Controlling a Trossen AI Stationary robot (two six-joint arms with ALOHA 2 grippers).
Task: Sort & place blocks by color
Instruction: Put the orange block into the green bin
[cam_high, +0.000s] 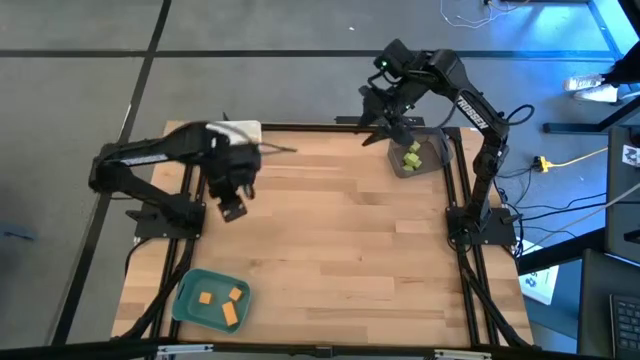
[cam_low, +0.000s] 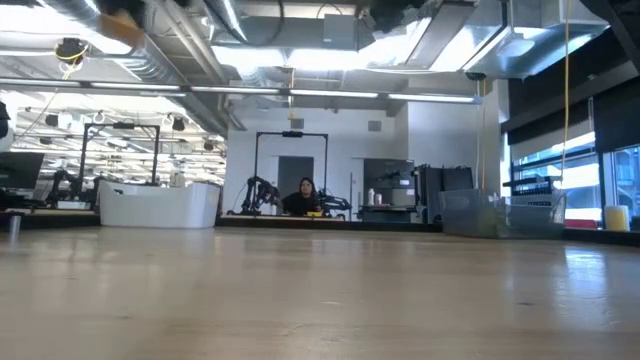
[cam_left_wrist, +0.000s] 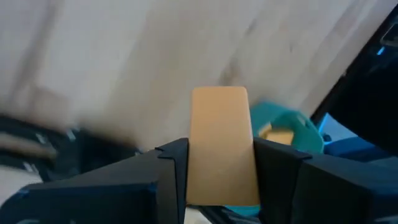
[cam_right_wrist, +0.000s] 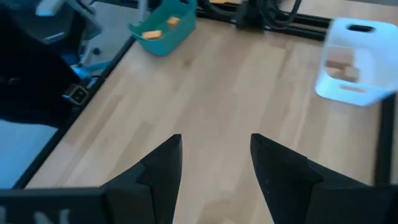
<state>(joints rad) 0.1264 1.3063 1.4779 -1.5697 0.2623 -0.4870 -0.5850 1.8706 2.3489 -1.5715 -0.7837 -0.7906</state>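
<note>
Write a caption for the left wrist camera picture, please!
Left pincer shut on an orange wooden block, with the teal plastic tray beyond it.

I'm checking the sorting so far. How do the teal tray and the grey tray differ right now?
The teal tray sits at the table's near left corner; the grey tray sits at the far right, by the right arm. The teal tray holds orange blocks; the grey tray holds light green blocks. No arm is over the teal tray; the right gripper hangs beside the grey one. Both hold a single colour.

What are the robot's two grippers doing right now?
Left gripper: shut on an orange block.
Right gripper: open, holding nothing.
</note>
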